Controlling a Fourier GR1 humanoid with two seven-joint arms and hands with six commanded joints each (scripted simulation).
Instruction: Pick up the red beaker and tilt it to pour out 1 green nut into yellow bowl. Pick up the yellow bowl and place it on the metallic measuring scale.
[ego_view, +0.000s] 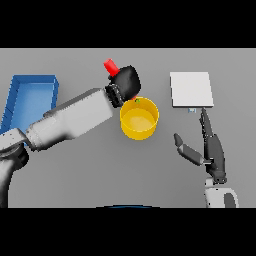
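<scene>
My left hand (127, 81) is shut on the red beaker (110, 67), holding it tilted just above the far rim of the yellow bowl (139, 118). The beaker's upper end and a bit of its lower end show past the hand. A small green nut (137, 100) sits at the bowl's far rim, right under the hand. The metallic measuring scale (191, 89) lies flat to the right of the bowl, at the back. My right hand (212, 152) rests open on the table in front of the scale, fingers pointing toward it, thumb spread to the left.
A blue tray (28, 99) stands at the far left, beside my left forearm. The left arm crosses the table diagonally from the lower left to the bowl.
</scene>
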